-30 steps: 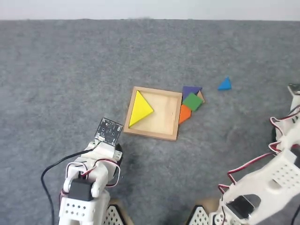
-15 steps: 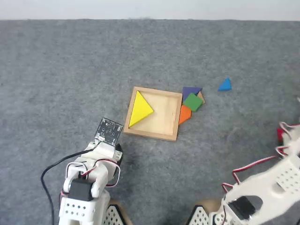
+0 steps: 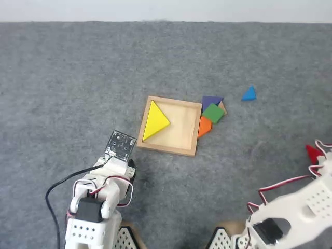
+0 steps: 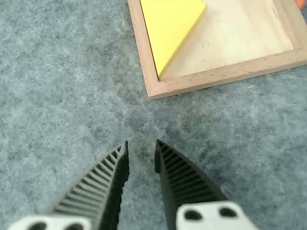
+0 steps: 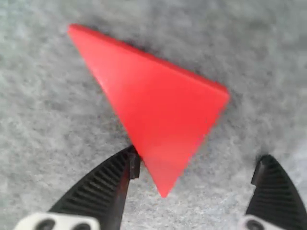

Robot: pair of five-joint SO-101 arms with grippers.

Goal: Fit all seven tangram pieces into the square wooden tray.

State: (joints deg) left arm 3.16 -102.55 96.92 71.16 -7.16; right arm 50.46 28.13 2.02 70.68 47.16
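Your right tool (image 5: 196,165) is spread wide and holds nothing. It is low over the red triangle (image 5: 153,110), which lies flat on the grey surface (image 3: 78,78). One corner of the triangle points in between the two fingers, and one finger (image 5: 112,179) sits just beside its edge. From above, the red piece is well out at 4 o'clock from the wooden tray (image 3: 181,129).

Your left tool (image 4: 141,148) is narrow, with only a slim gap, and it is empty. It is above the surface near the tray's 7 o'clock corner.

In the tray, the yellow triangle (image 3: 154,120) has its long edge along the 9 o'clock wall and its apex pointing to 3 o'clock.

The purple piece (image 3: 211,99), green square (image 3: 213,112) and orange piece (image 3: 204,126) cluster against the tray's 3 o'clock side. The blue triangle (image 3: 249,93) lies apart at 2 o'clock.
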